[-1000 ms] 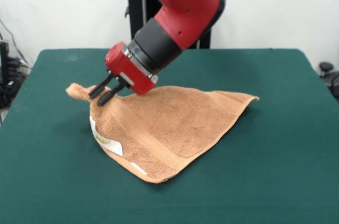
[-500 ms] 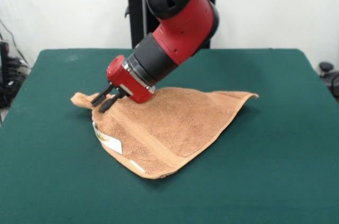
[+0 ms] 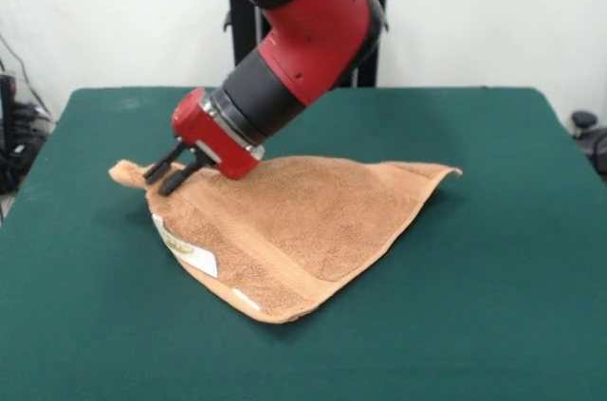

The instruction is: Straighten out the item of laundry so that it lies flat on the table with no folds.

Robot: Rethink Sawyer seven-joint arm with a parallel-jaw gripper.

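Task incomplete: the orange-tan terry towel (image 3: 294,230) lay mid-table on the dark green felt table (image 3: 493,278), one corner tucked under, white tag exposed, its far-left corner pinched between the red gripper's (image 3: 163,175) nearly closed jaws.

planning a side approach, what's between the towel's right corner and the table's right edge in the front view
Nothing: in the front view, from the towel's right corner to the table's right edge there is only bare green felt.
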